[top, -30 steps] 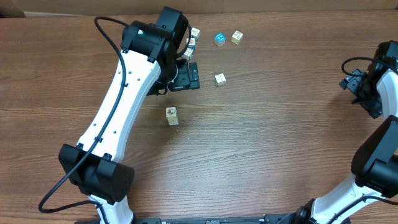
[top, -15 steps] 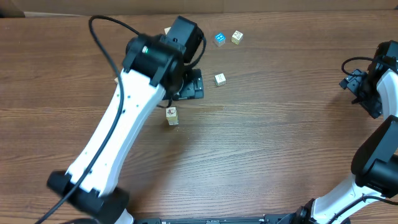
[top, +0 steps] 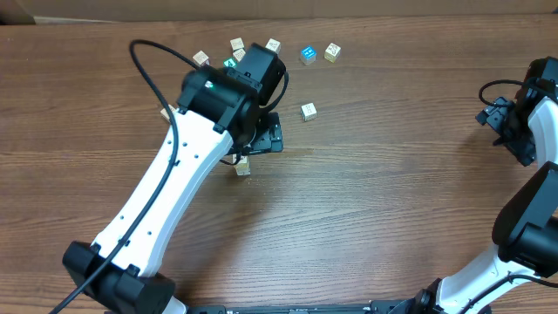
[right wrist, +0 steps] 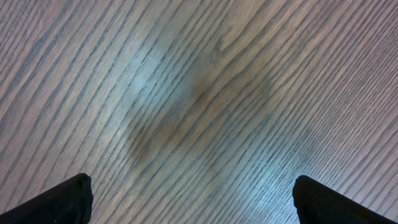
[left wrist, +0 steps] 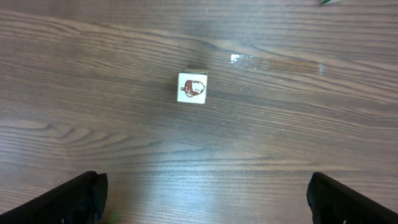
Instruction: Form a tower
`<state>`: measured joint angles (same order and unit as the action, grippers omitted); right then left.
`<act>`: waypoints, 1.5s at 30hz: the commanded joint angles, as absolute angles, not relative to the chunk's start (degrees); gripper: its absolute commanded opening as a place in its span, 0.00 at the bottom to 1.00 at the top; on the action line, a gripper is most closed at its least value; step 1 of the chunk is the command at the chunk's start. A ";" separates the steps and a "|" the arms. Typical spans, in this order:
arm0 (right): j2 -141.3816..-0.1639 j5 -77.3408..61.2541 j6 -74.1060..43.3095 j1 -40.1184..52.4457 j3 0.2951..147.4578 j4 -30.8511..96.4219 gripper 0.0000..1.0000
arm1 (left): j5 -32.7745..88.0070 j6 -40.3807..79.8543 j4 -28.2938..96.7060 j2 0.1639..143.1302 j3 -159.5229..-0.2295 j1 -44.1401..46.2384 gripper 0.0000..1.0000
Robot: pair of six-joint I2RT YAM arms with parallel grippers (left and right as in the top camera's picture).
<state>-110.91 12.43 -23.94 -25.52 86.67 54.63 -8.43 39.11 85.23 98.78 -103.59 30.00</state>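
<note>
tower (left wrist: 191, 87) upright, seen end-on | top print reddish, perhaps a figure | left fingers (left wrist: 76, 199) wide | right fingers (right wrist: 62, 200) wide

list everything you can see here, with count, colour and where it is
tower: 1, pale wood, whitish top with red print, mid table
pale loose cubes: at least 5, pale wood, scattered on the far side
blue cube: 1, blue top, far side
table: 1, brown wood grain
left gripper: 1, black, open, above the tower
right gripper: 1, black, open, over the table at the right edge
</note>
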 commanded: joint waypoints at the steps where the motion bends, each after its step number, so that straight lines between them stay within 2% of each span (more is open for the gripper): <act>1: -109.40 12.78 -23.73 -25.74 87.74 54.35 1.00 | -8.95 41.65 82.50 99.29 -98.39 28.60 1.00; 7: -109.40 12.78 -23.73 -25.74 87.74 54.35 1.00 | -7.99 41.52 74.52 99.29 -89.08 25.61 1.00; 12: -109.40 12.78 -23.73 -25.74 87.74 54.33 1.00 | -0.56 34.22 63.61 99.29 -81.03 20.99 1.00; 30: -109.40 12.78 -23.73 -25.74 87.74 54.33 1.00 | -0.54 31.59 53.82 100.33 -74.00 21.80 0.95; 38: -109.40 12.78 -23.73 -25.74 87.74 54.35 1.00 | -0.56 28.23 51.27 104.07 -73.91 22.15 0.81; 45: -109.40 12.78 -23.75 -25.74 87.74 54.33 1.00 | -0.78 26.96 50.24 107.55 -73.91 22.15 0.77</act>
<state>-110.89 12.43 -23.94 -25.52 86.67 54.63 -1.04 29.36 50.48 105.93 -74.56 21.78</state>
